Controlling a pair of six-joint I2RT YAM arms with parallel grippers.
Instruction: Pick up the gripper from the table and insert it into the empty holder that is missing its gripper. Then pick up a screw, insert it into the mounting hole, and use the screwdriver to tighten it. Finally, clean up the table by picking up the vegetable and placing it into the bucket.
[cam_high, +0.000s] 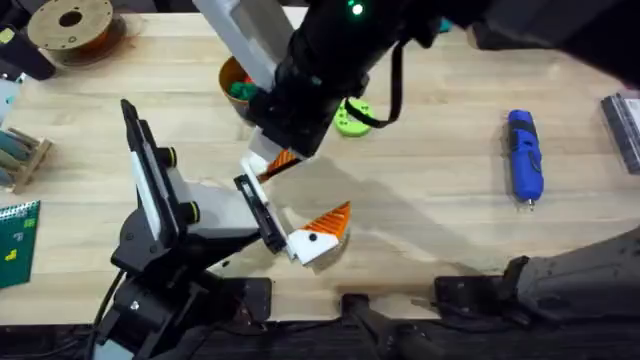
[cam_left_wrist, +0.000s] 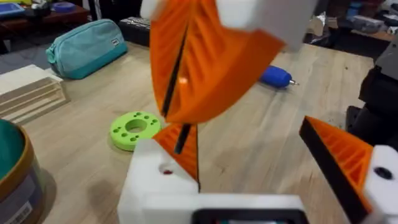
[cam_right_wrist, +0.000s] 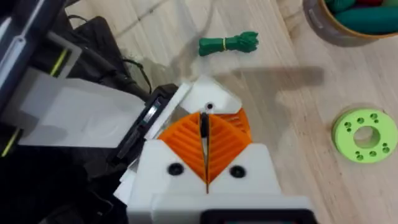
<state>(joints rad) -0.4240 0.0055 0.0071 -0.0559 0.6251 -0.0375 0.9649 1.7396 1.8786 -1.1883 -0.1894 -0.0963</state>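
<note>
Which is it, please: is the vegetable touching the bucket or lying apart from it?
Apart. The right wrist view shows a clear strip of bare table between the vegetable and the bucket.

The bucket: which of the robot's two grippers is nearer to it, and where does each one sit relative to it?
Right. The right gripper hangs just in front of the bucket, toward the arms' bases. The left gripper sits farther forward, jaws open.

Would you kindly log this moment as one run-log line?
step: insert screw | right fingers: shut on screw near mounting hole | vegetable: on table
</note>
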